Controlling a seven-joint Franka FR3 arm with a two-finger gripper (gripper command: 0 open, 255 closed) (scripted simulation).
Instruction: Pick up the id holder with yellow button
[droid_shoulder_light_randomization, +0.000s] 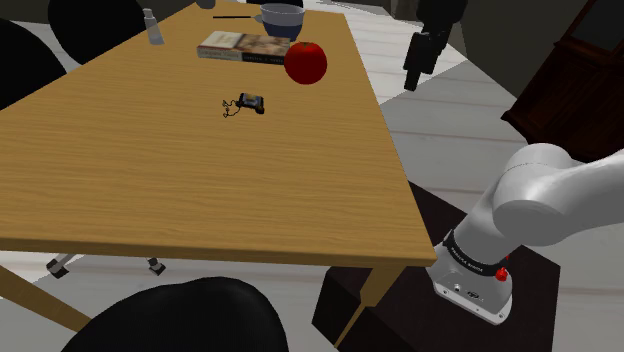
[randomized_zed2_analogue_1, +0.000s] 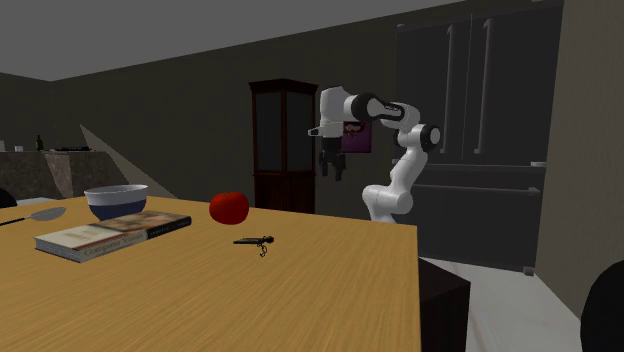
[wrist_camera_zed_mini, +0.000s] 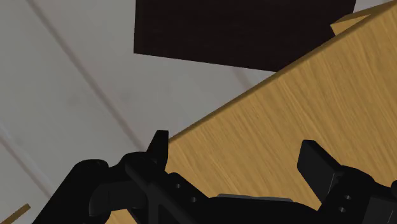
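- Hovering above the tabletop's (droid_shoulder_light_randomization: 200, 190) edge, the claw (droid_shoulder_light_randomization: 412, 82) (randomized_zed2_analogue_1: 335, 174) (wrist_camera_zed_mini: 235, 145) is spread, holding nothing.
- The id holder (droid_shoulder_light_randomization: 250, 102) (randomized_zed2_analogue_1: 254, 240) lies flat, well apart from the claw and lower.

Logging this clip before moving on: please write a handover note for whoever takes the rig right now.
Pincer: open, empty, raised high near the table's edge.
Id holder: dark, lying flat mid-table with its cord, apart from the apple and the book.
Done: nothing grasped yet.
Left: move over the holder, come down, close on it, lift.
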